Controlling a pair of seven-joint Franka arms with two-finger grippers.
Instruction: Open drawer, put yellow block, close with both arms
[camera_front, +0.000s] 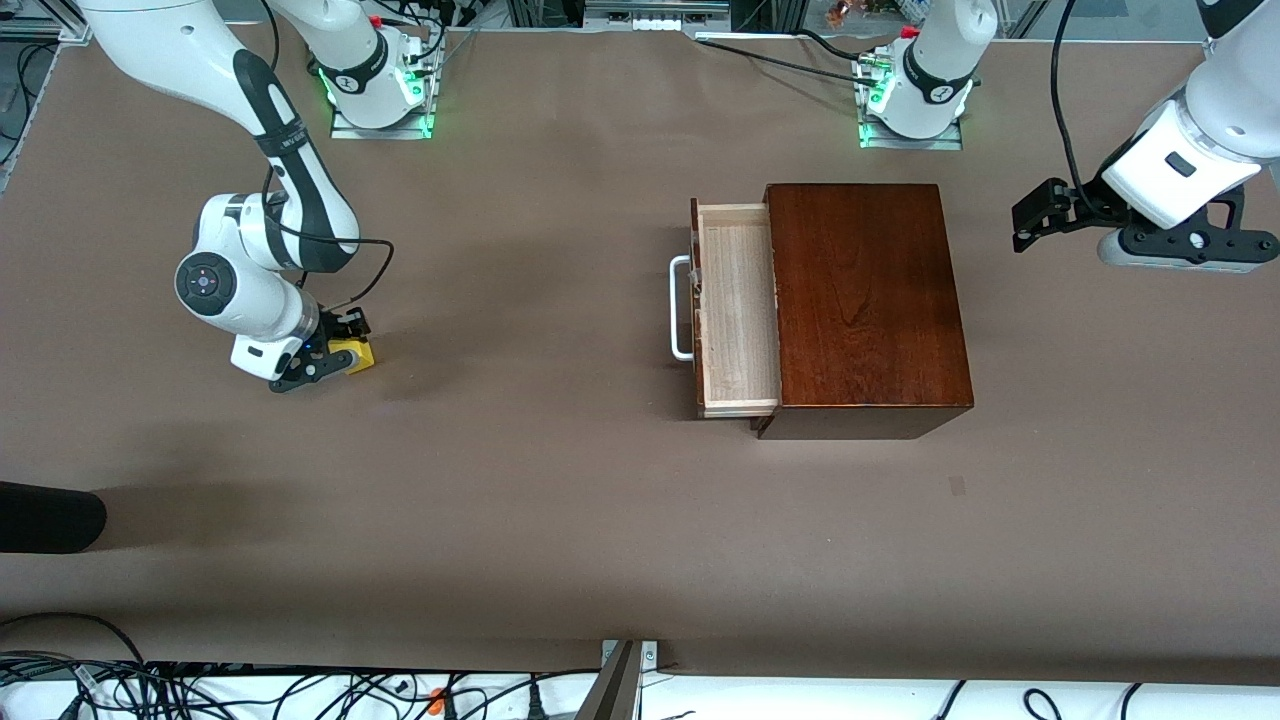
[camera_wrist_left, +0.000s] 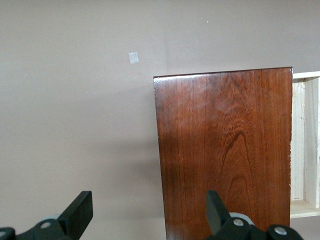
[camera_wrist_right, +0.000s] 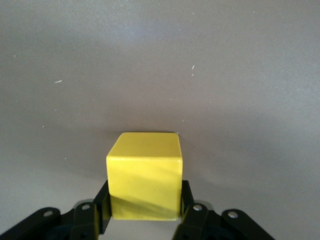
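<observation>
Brown bench (camera_front: 560, 520) surface fills the lower half of the front frame, a broad bare stretch running up to the wooden box (camera_front: 865, 300) at center right. At the box's edge toward the right arm's end of the bench, the drawer (camera_front: 738, 310) stands pulled out, its pale wood tray showing and its white U-shaped handle (camera_front: 680, 308) at the outer edge, with bare bench from the handle across to the middle left of the frame. At middle left the right hand (camera_front: 335, 352) is down at the bench, closed on the yellow block (camera_front: 355, 354); in the right wrist view its fingers (camera_wrist_right: 186, 200) press the two side faces of the block (camera_wrist_right: 145, 176), which sits low in that frame with plain brown surface all around it. The block is well apart from the drawer. At the upper right of the front frame the left hand (camera_front: 1030, 222) waits in the air over bare bench beside the box's closed end, its jaws spread wide; in the left wrist view its two fingers (camera_wrist_left: 80, 210) sit at the bottom corners, with the box top (camera_wrist_left: 225, 150) and a strip of the drawer tray (camera_wrist_left: 306, 145) at the frame's right.
</observation>
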